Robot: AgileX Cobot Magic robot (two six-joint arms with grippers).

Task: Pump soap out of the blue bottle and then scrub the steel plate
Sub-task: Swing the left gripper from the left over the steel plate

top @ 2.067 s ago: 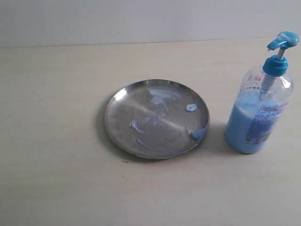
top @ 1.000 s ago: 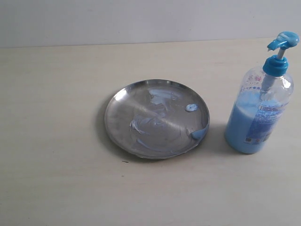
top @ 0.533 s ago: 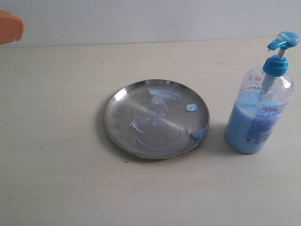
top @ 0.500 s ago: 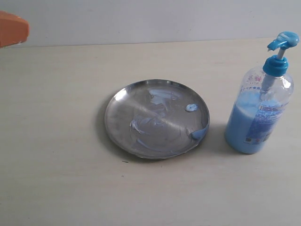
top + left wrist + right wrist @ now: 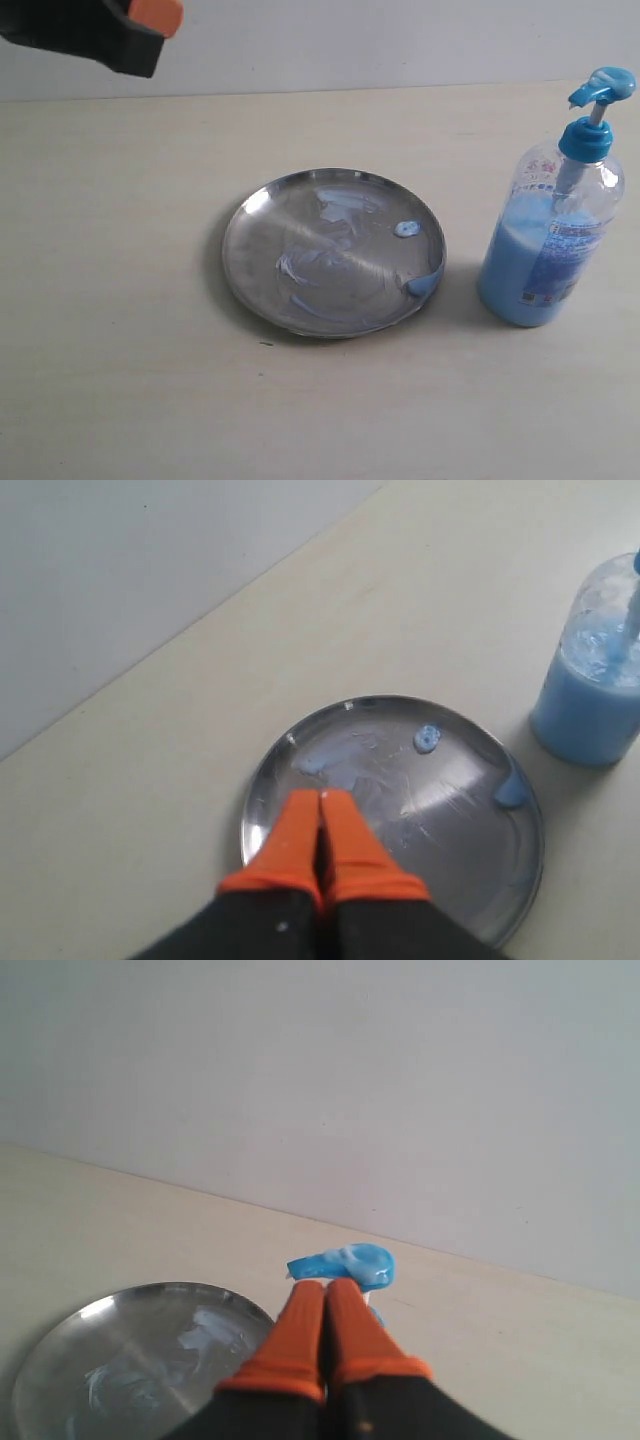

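A pale cream table (image 5: 110, 390) fills most of the exterior view — smooth, faintly grained, with one small dark speck (image 5: 265, 343) on it. Behind its far edge stands a plain grey-white wall (image 5: 380, 40).

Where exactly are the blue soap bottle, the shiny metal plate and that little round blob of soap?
blue bottle (image 5: 560, 260): exterior view, on the printed label.
steel plate (image 5: 250, 240): exterior view, on bare metal at its left side.
soap blob (image 5: 406, 228): exterior view, on the middle of the small round dab.
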